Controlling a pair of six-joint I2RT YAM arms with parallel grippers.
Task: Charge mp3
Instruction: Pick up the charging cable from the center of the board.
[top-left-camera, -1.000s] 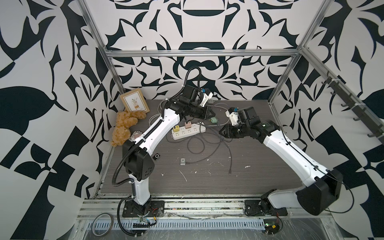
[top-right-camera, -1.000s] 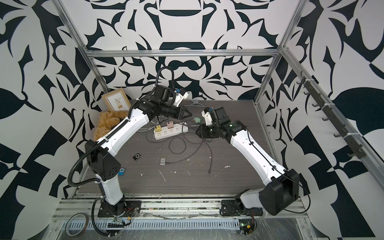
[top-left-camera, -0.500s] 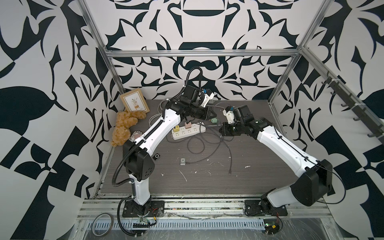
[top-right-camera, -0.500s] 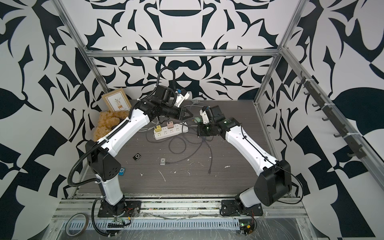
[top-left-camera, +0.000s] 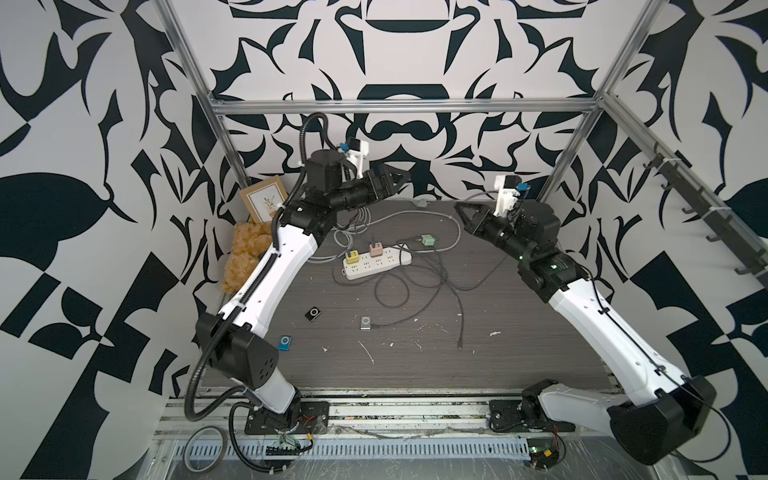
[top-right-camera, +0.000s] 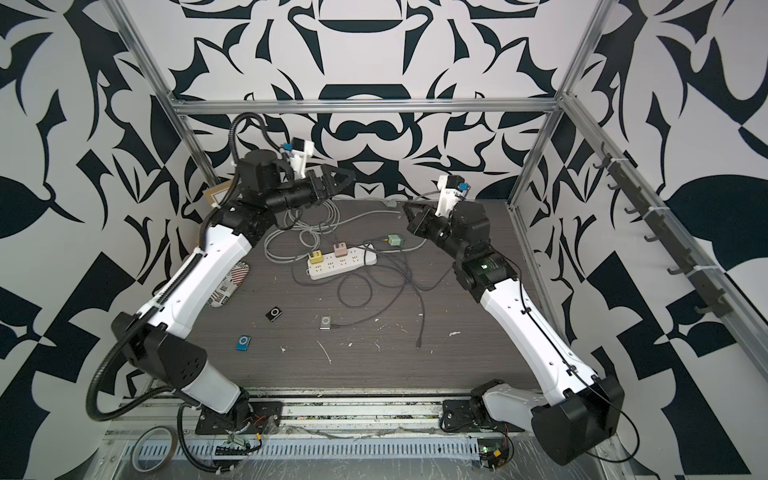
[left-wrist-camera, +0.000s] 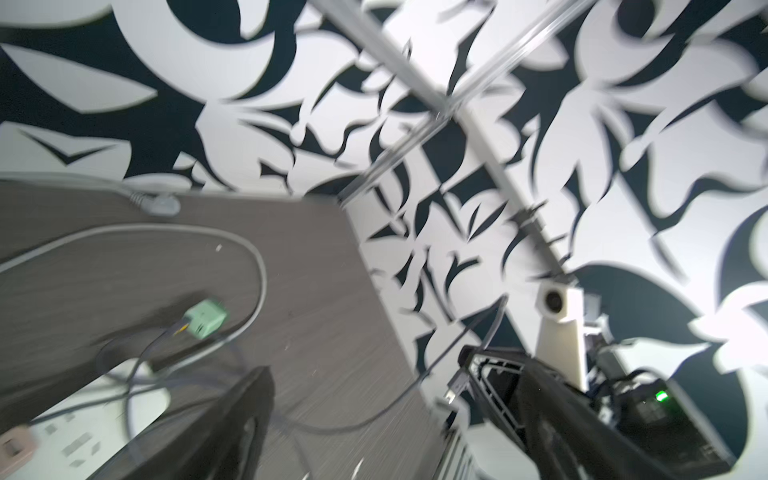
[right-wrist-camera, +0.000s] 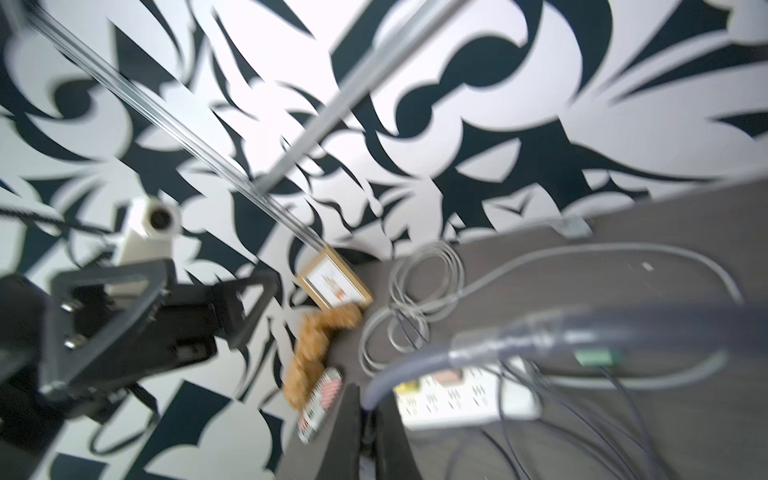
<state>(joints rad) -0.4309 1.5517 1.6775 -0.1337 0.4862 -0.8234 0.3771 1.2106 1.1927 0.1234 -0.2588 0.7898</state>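
Top views, mp3 players: I see three small players lying flat on the tabletop (top-left-camera: 498, 365), toward the front. There is a black player (top-left-camera: 312, 313), a silver player (top-left-camera: 365, 322) with a thin lead (top-left-camera: 399, 322) reaching its edge, and a blue player (top-left-camera: 285, 343) nearest the left arm's base.
Top views, power strip: it is white (top-left-camera: 386, 262) and sits mid-tabletop, with a yellow charger (top-left-camera: 352, 257) and a pink charger (top-left-camera: 376, 248) plugged in. A green charger (top-left-camera: 428, 240) lies loose just beside its end.
Top views, left gripper (top-left-camera: 401, 180): raised near the back wall, jaws spread, holding nothing.
Top views, right gripper (top-left-camera: 463, 210): raised over the back right, jaws pressed together.
Left wrist view: blurred. The right gripper pinches a grey cable (left-wrist-camera: 374, 419) just behind its metal plug (left-wrist-camera: 451, 392).
Right wrist view: blurred. The grey cable rises from between the closed jaws.
Handling, my judgement: the players look light, rigid and smooth, so they are likely to slide. I would pinch one across its flat sides. The cable is limp, so I would hold it close behind the plug to steer the tip.
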